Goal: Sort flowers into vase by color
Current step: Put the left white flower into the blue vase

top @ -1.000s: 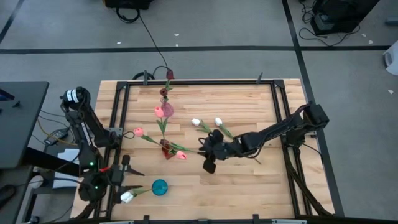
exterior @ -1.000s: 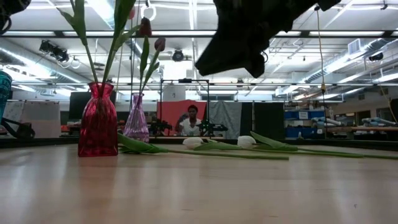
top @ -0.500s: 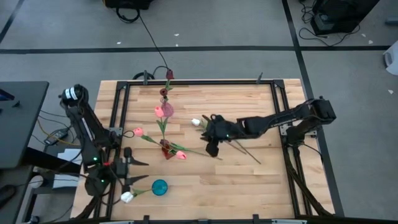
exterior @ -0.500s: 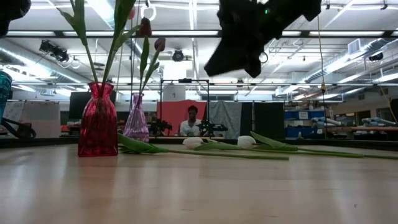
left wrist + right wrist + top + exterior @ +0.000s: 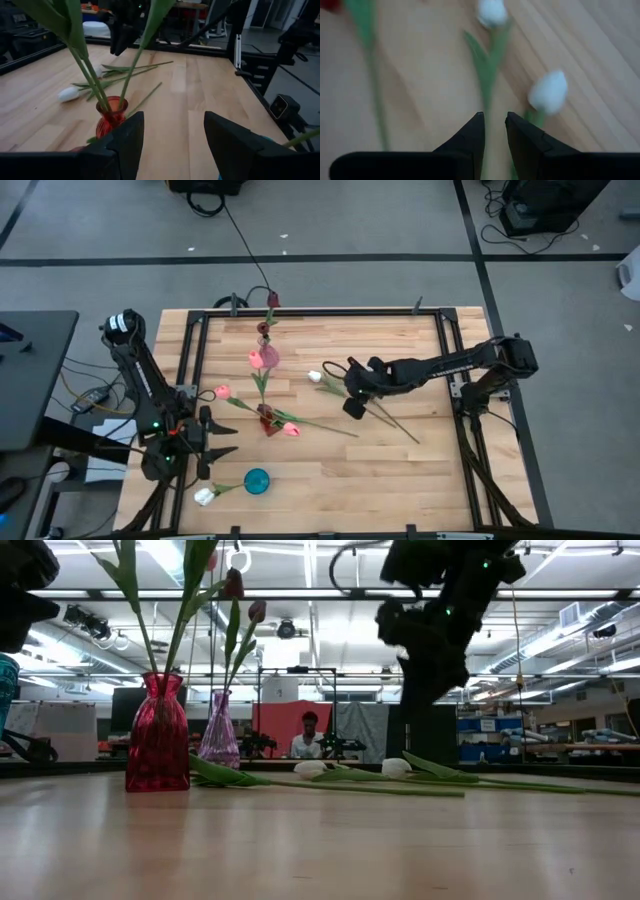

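While the right gripper (image 5: 352,402) hangs over the middle of the worktop, a little toward the right edge, its two fingers (image 5: 470,137) stand only a narrow slit apart and clasp nothing. Just below them in the right wrist view lie two white tulips (image 5: 547,91), heads up the picture and green stems running back under the fingers, though the view is blurred, so whether the tips touch a stem is hard to judge. Seen from above, those white flowers (image 5: 315,376) lie flat near the centre with heads toward the far-left side and long stems (image 5: 395,422) slanting away toward the near-right corner. A red vase (image 5: 266,418) stands left of centre holding pink tulips (image 5: 222,392), whose stems fan out of it to the left and right; from table height its stems rise upright and lean slightly. Farther back along the same line stands a pink vase (image 5: 264,358), and dark maroon tulips (image 5: 270,300) reach toward the far edge. Near the front edge, left of centre, sits a teal vase (image 5: 256,481) with one white tulip (image 5: 205,496) whose head points to the near-left corner. Over the near-left corner, the left gripper (image 5: 205,448) waits with its fingers (image 5: 120,145) about half open and nothing between them, facing the red vase (image 5: 111,114).
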